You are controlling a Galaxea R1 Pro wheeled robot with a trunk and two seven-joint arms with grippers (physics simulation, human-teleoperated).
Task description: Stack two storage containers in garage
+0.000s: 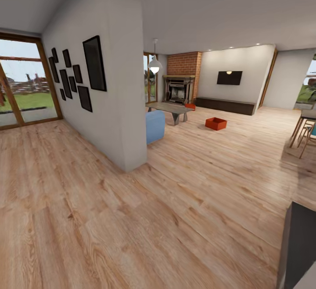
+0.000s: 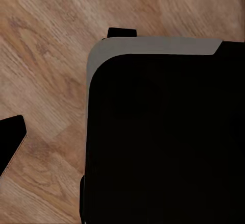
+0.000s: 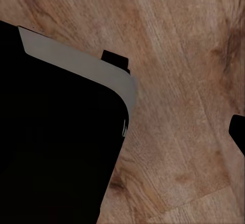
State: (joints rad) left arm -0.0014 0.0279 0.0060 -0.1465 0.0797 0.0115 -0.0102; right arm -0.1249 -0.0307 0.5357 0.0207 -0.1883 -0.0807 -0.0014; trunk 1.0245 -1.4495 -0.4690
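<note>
Both bins sit far across the living room on the plank floor (image 1: 184, 201): the nearer bin (image 1: 216, 123) stands alone in the open, well apart from the furniture, and the farther bin (image 1: 190, 106) lies just beyond the low table (image 1: 170, 108), between it and the fireplace (image 1: 179, 89), with the long bench (image 1: 224, 105) and the wall TV (image 1: 229, 77) off to the side. From here they read as open-topped, straight-walled boxes, so my guess is rigid moulded plastic, light when empty, and not fragile; the matte skin should give the fingers decent friction. The likely hold is on the rim, one wall pinched between the fingers, or both arms taking opposite short walls so the bin stays level; a single-wall pinch could let it swing or tilt. Whether anything lies inside them is too small to tell. The straight walls suggest one would rest on top of the other when stacked. As for the arms, each wrist camera looks straight down at plank flooring past a big dark rounded body edged in grey, which I take for part of the robot itself, so the arms seem tucked low at its sides, pointing at the floor. A dark tip (image 2: 10, 140) pokes into the left wrist view and another (image 3: 238, 132) into the right, probably fingers, but whether either gripper is spread or closed I cannot tell.
</note>
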